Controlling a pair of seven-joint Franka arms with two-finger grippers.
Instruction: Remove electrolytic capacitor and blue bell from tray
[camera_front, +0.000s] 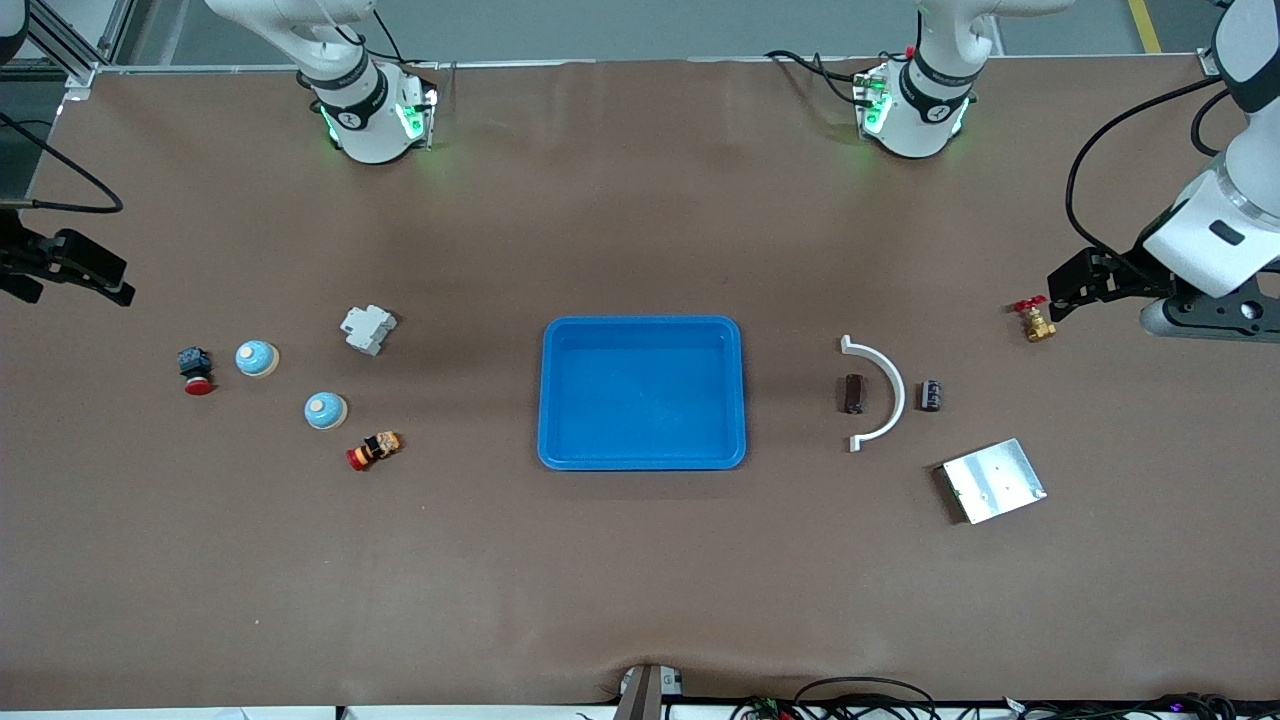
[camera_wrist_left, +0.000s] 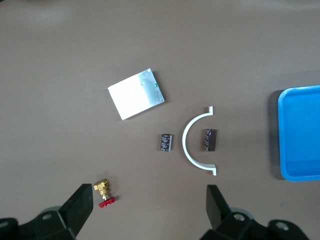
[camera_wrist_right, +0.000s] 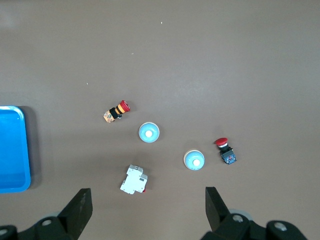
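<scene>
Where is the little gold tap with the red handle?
The gold valve sits at the left arm's end of the table, beside the open left gripper.

Two dark cylindrical capacitors are seen lying on their sides toward the left arm's end of the tabletop: a brownish capacitor (camera_front: 853, 393) and a black capacitor (camera_front: 931, 395) with pale markings, near each other and untouched. Two round blue bells are set upright toward the right arm's end, one bell (camera_front: 257, 358) farther from the front camera than the other bell (camera_front: 325, 410).
</scene>
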